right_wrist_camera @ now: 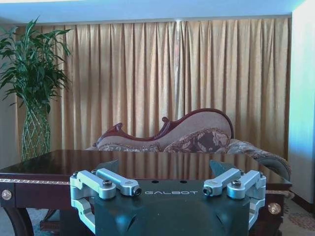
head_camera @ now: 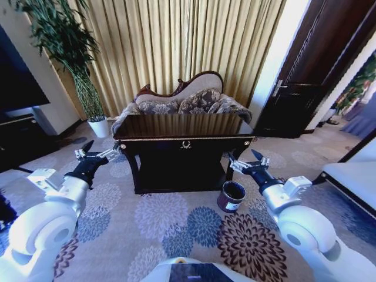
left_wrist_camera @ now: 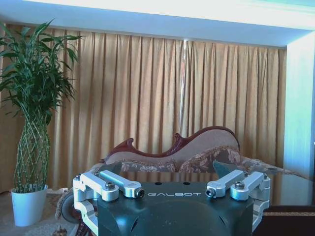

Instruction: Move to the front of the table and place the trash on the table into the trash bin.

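The trash bin (head_camera: 232, 197) stands on the carpet by the desk (head_camera: 182, 126) near-right leg, just left of my right gripper (head_camera: 245, 161), nearer than my left gripper (head_camera: 94, 154); both fingers spread open, empty.

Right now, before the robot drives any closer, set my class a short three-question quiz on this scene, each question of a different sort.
1. True or false: the trash bin stands on the carpet by the table's front right leg.
2. What sits behind the table? A) a bed B) a sofa C) a desk
3. Fill in: the left gripper and right gripper are both ____, holding nothing.

Key: 1 true; 2 B; 3 open.
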`<state>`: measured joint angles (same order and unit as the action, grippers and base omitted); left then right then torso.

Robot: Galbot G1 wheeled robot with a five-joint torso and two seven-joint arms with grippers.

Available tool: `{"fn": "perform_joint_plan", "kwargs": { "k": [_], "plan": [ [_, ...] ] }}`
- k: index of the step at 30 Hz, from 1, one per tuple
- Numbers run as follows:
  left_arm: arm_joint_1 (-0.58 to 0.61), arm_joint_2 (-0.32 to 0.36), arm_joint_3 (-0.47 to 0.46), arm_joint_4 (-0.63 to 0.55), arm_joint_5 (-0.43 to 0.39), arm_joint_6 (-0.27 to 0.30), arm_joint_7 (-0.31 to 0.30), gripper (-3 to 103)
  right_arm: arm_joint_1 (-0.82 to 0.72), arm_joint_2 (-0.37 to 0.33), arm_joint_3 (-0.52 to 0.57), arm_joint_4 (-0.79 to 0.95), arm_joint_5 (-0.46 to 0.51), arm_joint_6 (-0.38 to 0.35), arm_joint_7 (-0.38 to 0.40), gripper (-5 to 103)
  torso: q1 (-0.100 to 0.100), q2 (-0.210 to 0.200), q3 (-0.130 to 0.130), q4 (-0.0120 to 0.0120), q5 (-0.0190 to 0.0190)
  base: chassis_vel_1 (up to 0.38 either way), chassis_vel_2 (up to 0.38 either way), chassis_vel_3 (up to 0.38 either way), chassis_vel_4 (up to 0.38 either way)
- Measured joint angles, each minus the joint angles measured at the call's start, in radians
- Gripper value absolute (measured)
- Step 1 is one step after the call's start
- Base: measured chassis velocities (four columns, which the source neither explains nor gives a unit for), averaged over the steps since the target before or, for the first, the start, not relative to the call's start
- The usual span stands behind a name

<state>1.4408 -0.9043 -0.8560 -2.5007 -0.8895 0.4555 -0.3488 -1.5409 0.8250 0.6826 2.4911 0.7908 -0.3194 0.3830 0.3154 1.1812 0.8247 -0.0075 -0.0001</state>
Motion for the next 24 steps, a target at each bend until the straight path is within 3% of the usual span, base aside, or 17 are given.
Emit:
{"fn": "perform_joint_plan", "kwargs": {
  "k": [24],
  "plan": [
    [-0.002,-0.011,0.008,0.001,0.001,-0.001,0.002,100,-0.016,-0.001,0.015,0.006,0.006,0.002,0.000,100,0.000,0.000,0.000,0.0002,-0.0002,0.135,-0.142,-0.136,0.135]
  ]
}}
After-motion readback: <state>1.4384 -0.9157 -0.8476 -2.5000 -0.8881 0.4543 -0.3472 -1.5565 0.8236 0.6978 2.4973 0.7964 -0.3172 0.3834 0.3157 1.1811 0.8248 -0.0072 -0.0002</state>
